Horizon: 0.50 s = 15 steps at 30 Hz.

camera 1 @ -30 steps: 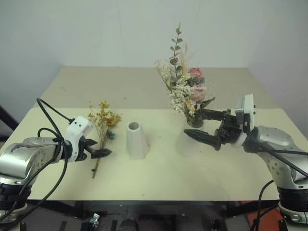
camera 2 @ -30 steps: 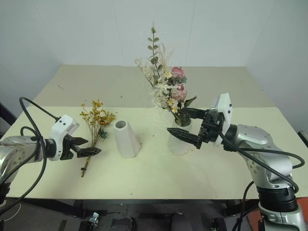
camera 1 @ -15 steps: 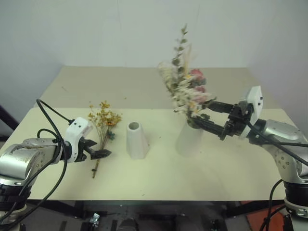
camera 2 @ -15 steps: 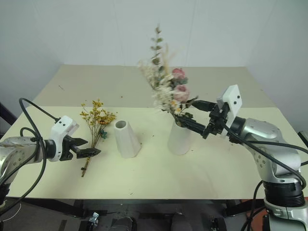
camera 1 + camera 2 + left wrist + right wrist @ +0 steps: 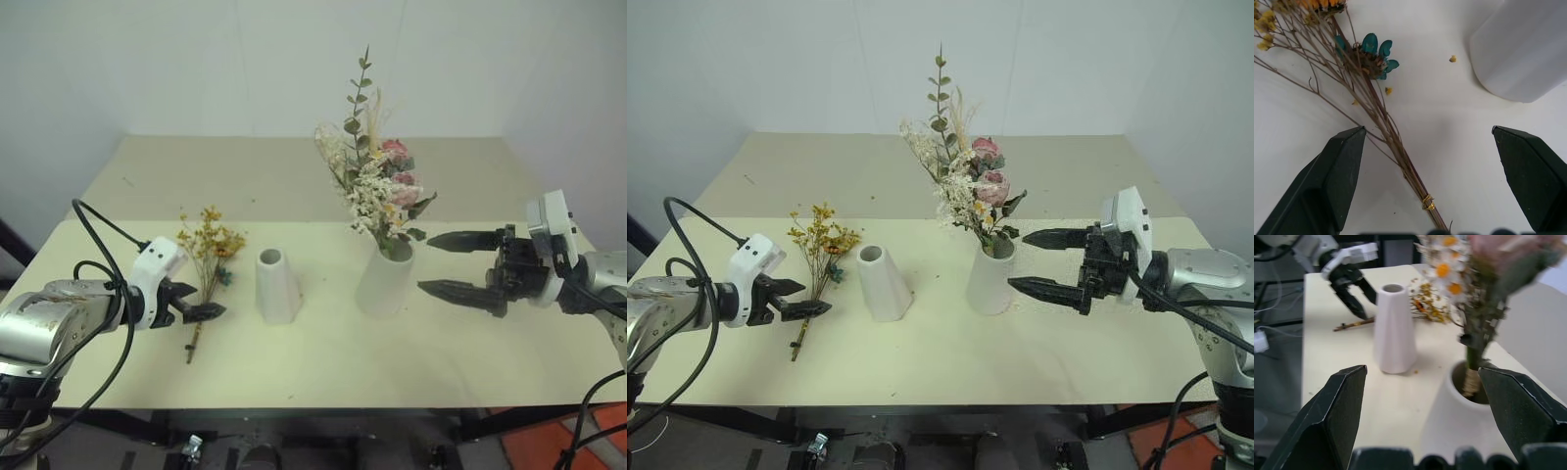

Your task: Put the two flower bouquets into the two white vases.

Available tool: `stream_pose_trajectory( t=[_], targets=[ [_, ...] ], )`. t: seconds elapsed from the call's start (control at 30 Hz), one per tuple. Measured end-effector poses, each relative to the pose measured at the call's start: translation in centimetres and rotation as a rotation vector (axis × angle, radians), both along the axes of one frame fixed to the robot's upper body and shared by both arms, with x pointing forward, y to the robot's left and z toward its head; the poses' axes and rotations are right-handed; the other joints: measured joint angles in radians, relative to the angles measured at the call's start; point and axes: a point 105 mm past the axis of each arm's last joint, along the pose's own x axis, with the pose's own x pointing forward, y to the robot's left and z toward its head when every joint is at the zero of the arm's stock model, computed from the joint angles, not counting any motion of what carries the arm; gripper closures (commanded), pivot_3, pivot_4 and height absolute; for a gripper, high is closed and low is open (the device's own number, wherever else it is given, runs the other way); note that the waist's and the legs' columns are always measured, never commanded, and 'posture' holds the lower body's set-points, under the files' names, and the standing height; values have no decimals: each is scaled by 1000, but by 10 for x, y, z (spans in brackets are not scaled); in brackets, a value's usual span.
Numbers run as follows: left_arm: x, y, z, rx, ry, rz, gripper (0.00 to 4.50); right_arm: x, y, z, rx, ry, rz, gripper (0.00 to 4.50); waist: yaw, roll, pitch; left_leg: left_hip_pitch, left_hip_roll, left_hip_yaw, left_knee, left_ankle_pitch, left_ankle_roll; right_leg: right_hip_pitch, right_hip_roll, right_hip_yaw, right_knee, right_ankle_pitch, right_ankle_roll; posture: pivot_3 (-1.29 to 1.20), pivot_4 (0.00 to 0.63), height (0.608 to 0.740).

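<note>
The rose bouquet (image 5: 377, 186) stands in the wider vase (image 5: 385, 281). Right tool (image 5: 453, 264) – released, empty – sits just right of that vase. Left tool (image 5: 204, 304) – released – straddles the yellow bouquet (image 5: 206, 259) lying left of the slim vase (image 5: 276, 286).

No text, label, brand, number or sign can be read anywhere in these views.
</note>
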Motion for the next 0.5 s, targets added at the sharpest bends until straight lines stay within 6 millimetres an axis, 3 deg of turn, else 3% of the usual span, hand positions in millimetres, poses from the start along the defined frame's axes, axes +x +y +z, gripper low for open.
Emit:
stream_pose_trajectory(
  t=[0.33, 0.43, 0.5],
  targets=[
    [1, -2, -11, 2, 48, 39, 0, -4, 10, 2, -5, -17, 59, 167, 2, 0, 0, 0, 0, 0, 0, 0, 0, 0, 0, 0, 0, 0, 0, 0, 150, 740],
    [4, -7, -14, -3, 62, 43, 574, -6, 12, 3, 0, -18, 69, 130, 2, 0, 0, 0, 0, 0, 0, 0, 0, 0, 0, 0, 0, 0, 0, 0, 150, 740],
    [8, -9, -18, -8, 72, 50, 1220, -6, 13, 2, 0, -19, 70, 130, 2, 0, 0, 0, 0, 0, 0, 0, 0, 0, 0, 0, 0, 0, 0, 0, 150, 740]
  ],
)
